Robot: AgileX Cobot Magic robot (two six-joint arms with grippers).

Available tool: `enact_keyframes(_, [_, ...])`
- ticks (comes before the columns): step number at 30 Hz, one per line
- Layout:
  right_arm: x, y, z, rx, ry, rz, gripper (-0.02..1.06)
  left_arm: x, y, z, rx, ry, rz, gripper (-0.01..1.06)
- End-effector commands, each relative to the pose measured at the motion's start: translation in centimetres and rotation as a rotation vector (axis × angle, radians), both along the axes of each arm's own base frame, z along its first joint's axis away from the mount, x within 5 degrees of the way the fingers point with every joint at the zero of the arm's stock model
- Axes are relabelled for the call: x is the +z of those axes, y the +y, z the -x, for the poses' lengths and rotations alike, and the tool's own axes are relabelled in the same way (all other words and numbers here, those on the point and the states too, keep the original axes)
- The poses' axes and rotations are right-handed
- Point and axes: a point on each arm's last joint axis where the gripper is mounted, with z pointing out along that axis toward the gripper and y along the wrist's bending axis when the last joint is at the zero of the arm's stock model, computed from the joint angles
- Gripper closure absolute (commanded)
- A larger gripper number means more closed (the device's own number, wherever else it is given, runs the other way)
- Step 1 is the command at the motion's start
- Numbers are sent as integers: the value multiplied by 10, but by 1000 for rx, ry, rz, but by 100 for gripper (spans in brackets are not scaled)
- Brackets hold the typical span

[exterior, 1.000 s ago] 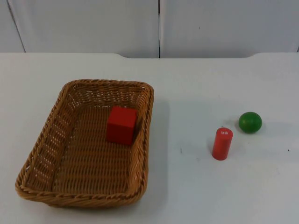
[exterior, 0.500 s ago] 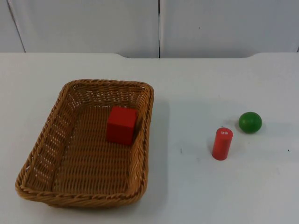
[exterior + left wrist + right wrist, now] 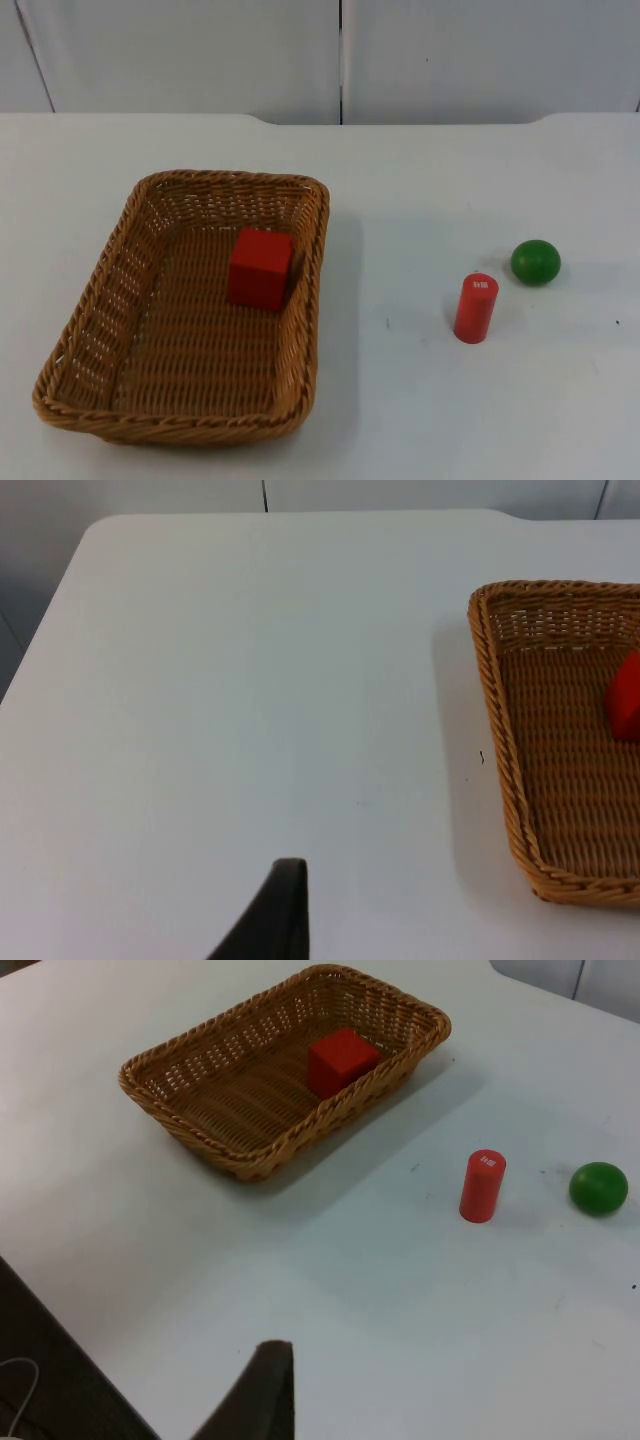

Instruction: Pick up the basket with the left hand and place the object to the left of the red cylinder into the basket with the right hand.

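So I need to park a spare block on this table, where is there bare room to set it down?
The widest free patch lies between the wicker basket and the red cylinder. The strip between the basket's far rim and the grey partition wall is bare too. It is tight around the cylinder and green ball, and the red cube sits inside the basket.

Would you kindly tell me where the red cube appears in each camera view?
Top view: red cube inside the wicker basket, by its right wall.
Left wrist view: a cut-off red edge within the basket.
Right wrist view: cube in the basket.
Shared landmark: the basket.
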Motion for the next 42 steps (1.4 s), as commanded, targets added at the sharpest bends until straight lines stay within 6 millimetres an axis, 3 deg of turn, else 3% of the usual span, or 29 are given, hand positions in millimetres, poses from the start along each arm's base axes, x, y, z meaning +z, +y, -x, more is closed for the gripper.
enact_keyframes(1, [-2,1,-1,-4,1,2,-1,-2,0,0,-1,5,1,0])
enact_keyframes(24, [-2,1,0,-4,2,1,-1,-2,0,0,0,5,-1,0])
enact_keyframes(42, [-2,4,-1,-378,2,1,-1,-2,0,0,0,5,-1,0])
